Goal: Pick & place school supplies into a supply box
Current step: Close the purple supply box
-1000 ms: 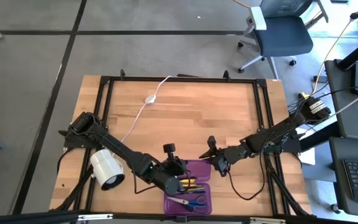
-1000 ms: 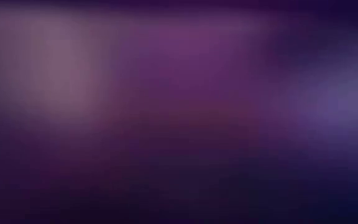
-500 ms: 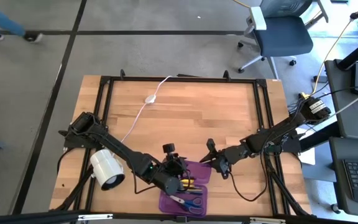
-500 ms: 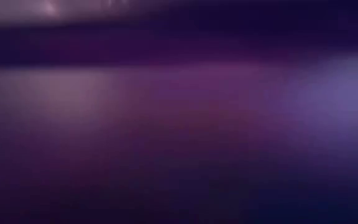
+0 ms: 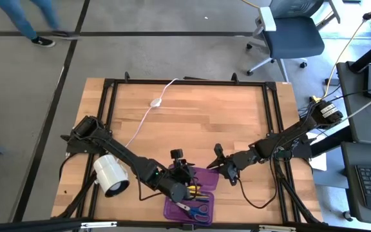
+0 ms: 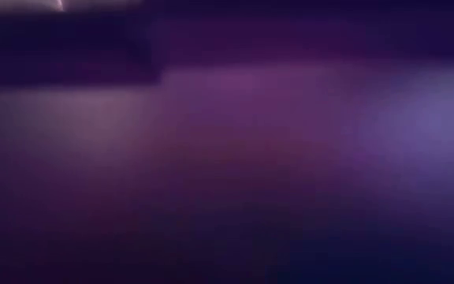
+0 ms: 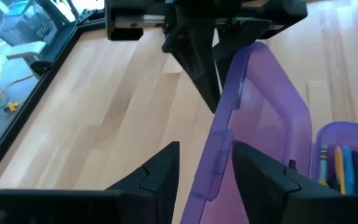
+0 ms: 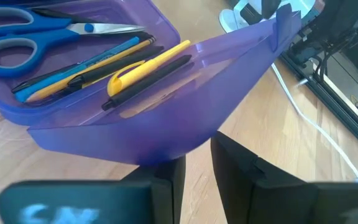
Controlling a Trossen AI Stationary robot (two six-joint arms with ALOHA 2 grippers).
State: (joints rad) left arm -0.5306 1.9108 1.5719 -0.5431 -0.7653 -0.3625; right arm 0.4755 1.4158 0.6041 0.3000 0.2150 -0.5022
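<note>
The purple supply box (image 5: 187, 209) lies open near the table's near edge. Its base holds blue-handled scissors (image 8: 23, 37) and several pens and pencils (image 8: 123, 68). Its lid (image 5: 202, 180) stands tilted up from the hinge. My right gripper (image 5: 219, 167) is at the lid's far right rim, part open. My left gripper (image 5: 184, 175) is open, with a finger on either side of the lid's free edge (image 7: 219, 155). The low view shows only a purple blur. My right gripper holds the lid's rim (image 8: 188, 146) at its fingertips, coming level from the table's right. The lid is tilted up on its hinge and the base lies on the table. My left gripper straddles the lid's free edge; I cannot tell whether a finger (image 7: 260, 171) touches it.
A white cylindrical lamp (image 5: 110, 176) stands to the left of the box, beside the left arm. Its white cable with an oval switch (image 5: 154, 102) runs to the far edge. A person's legs (image 5: 24, 19) cross the floor beyond the table's far left.
The lid was already tilted up a second ago. It has stayed tilted up about its hinge while the base has stayed down and slid a little toward the table's left edge. My right gripper has gone slightly toward the near edge with the lid's rim.
</note>
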